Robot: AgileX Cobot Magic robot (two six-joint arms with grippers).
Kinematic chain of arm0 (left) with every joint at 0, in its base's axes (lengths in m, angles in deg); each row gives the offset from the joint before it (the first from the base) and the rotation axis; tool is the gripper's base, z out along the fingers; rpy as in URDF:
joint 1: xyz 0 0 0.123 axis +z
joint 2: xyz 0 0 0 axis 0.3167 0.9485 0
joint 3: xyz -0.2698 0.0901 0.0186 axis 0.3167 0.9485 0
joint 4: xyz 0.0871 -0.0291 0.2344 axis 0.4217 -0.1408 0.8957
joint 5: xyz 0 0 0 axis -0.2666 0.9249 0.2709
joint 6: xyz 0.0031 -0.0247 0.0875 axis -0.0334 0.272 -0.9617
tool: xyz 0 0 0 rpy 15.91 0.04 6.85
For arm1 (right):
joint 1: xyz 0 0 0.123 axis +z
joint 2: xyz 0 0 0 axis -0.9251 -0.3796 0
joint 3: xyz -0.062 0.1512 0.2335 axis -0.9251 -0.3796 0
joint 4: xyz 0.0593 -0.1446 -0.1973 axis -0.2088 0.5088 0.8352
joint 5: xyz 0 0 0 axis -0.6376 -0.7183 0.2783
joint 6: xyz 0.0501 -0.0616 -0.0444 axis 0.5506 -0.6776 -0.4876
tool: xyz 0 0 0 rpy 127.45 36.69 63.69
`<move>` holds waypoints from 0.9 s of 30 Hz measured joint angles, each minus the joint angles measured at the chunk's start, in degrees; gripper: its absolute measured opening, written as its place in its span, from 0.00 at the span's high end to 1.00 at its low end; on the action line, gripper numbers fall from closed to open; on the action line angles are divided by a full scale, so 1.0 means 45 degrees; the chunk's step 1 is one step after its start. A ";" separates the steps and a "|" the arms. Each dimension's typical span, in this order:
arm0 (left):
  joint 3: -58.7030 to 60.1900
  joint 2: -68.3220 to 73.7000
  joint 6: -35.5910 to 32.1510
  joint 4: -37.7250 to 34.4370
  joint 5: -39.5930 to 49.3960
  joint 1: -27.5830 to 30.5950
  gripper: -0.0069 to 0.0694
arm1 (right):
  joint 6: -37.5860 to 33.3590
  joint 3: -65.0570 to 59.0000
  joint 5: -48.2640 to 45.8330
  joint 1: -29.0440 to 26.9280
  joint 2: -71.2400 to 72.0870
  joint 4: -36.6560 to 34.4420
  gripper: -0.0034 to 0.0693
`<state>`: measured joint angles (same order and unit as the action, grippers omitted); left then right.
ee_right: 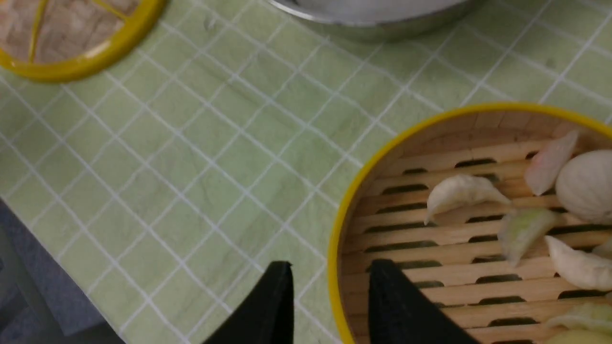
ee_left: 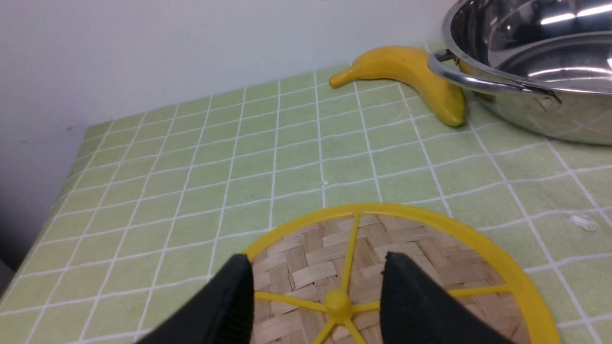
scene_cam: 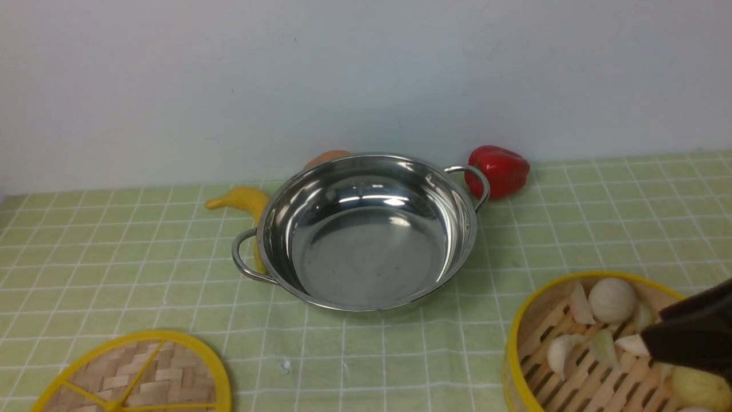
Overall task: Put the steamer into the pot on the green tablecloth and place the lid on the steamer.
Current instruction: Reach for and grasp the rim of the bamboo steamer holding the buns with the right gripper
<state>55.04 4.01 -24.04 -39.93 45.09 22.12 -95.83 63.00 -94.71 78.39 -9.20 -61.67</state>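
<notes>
The shiny steel pot (scene_cam: 366,229) stands empty in the middle of the green tablecloth (scene_cam: 114,257). The bamboo steamer (scene_cam: 595,349), with pale dumplings and a bun on its slats, sits on the cloth at the front right. My right gripper (ee_right: 330,266) is open high above it. The woven lid (scene_cam: 137,377) lies flat at the front left. My left gripper (ee_left: 318,260) hangs open over it, its fingers either side of the centre knob (ee_left: 337,302) without touching it.
A yellow banana (scene_cam: 243,200) lies against the pot's left handle (scene_cam: 243,257). A red pepper (scene_cam: 498,170) sits by the right handle, and an orange item (scene_cam: 326,158) peeks out behind the pot. The white wall runs close behind. The table's left edge (ee_left: 71,162) is near the lid.
</notes>
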 joint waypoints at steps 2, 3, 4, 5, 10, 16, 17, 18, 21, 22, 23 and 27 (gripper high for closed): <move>0.0000 0.0000 0.0000 0.0000 0.0000 0.0000 0.46 | -0.0084 0.0000 0.0170 0.0230 -0.0937 0.0216 0.62; 0.0000 0.0000 0.0000 0.0000 0.0000 0.0000 0.46 | -0.0083 0.0000 0.0379 0.0430 -0.1254 0.0353 0.62; 0.0000 0.0000 0.0000 0.0000 0.0000 0.0000 0.46 | -0.0083 0.0000 0.0423 0.0491 -0.1329 0.0383 0.62; 0.0000 0.0000 0.0000 0.0000 0.0000 0.0000 0.46 | -0.0070 0.0000 0.0745 0.1002 -0.1838 0.0618 0.62; 0.0000 0.0000 0.0000 0.0000 0.0000 0.0000 0.46 | 0.1437 0.0011 0.1942 0.2942 -0.3462 0.2025 0.62; 0.0000 0.0000 0.0000 0.0000 0.0000 0.0000 0.46 | 0.5001 0.0011 0.3448 0.4940 -0.5424 0.4214 0.62; 0.0000 0.0000 0.0000 0.0000 0.0000 0.0000 0.46 | 0.5414 0.0011 0.3760 0.5182 -0.5626 0.4446 0.61; 0.0000 0.0000 0.0000 0.0000 0.0000 0.0000 0.46 | 0.5768 0.0011 0.3924 0.5403 -0.5729 0.4674 0.61; 0.0000 0.0000 0.0000 0.0000 0.0000 0.0000 0.46 | 0.6439 0.0011 0.4292 0.5861 -0.5911 0.5072 0.57; 0.0000 0.0000 0.0000 0.0000 0.0000 0.0000 0.46 | 0.6562 0.0011 0.4330 0.5922 -0.5942 0.5130 0.55; 0.0000 0.0000 0.0000 0.0000 0.0000 0.0000 0.46 | 0.6639 0.0011 0.4330 0.5949 -0.5960 0.5154 0.55; 0.0000 0.0000 0.0000 0.0000 0.0000 0.0000 0.46 | 0.7658 0.0013 0.4373 0.5992 -0.6254 0.5659 0.50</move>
<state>55.04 4.01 -24.04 -39.93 45.09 22.12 -61.37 63.06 -75.03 105.36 -37.34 -36.20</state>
